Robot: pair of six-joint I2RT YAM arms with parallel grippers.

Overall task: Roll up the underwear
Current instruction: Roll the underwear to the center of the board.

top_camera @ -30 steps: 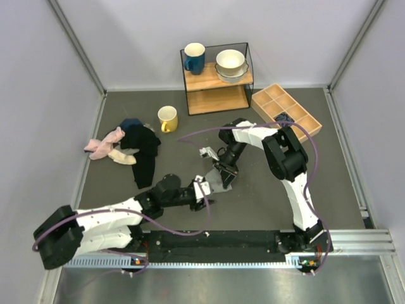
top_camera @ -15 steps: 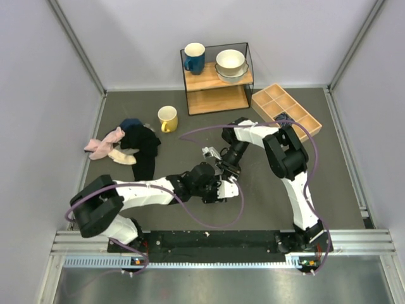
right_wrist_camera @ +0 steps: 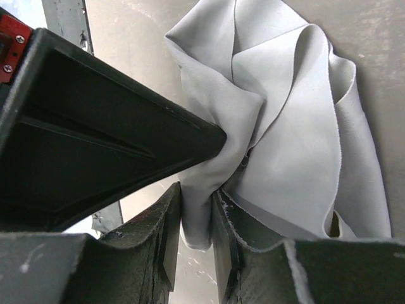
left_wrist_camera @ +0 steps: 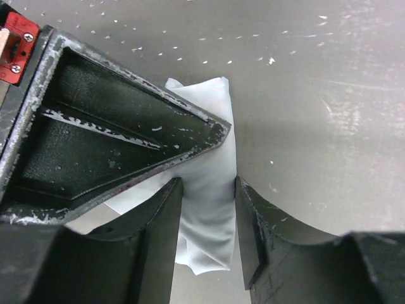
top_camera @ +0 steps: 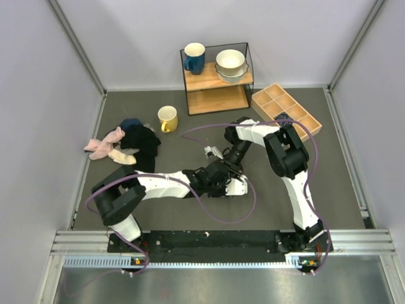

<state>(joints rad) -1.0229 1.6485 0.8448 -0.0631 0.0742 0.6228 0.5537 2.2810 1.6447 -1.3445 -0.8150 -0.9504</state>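
The underwear (right_wrist_camera: 297,145) is a light grey thin cloth, bunched in folds on the grey table. In the top view it is almost all hidden under the two grippers at the table's middle. My right gripper (right_wrist_camera: 197,190) is shut on a fold at the cloth's edge; in the top view it (top_camera: 223,170) points down from the far side. My left gripper (left_wrist_camera: 207,183) has a narrow strip of the underwear (left_wrist_camera: 209,221) filling the gap between its fingers, touching both; in the top view it (top_camera: 233,185) sits just in front of the right one.
A yellow mug (top_camera: 167,118) stands at the back left of centre. A shelf (top_camera: 218,79) holds a blue mug (top_camera: 193,58) and bowls (top_camera: 230,63). A divided wooden tray (top_camera: 286,111) lies at the back right. Black clothes (top_camera: 144,149) and pink socks (top_camera: 104,144) lie on the left.
My left arm has swung right and forward until its gripper reached the underwear beside the right gripper. The cloth, earlier visible on the table, is now covered by both grippers.
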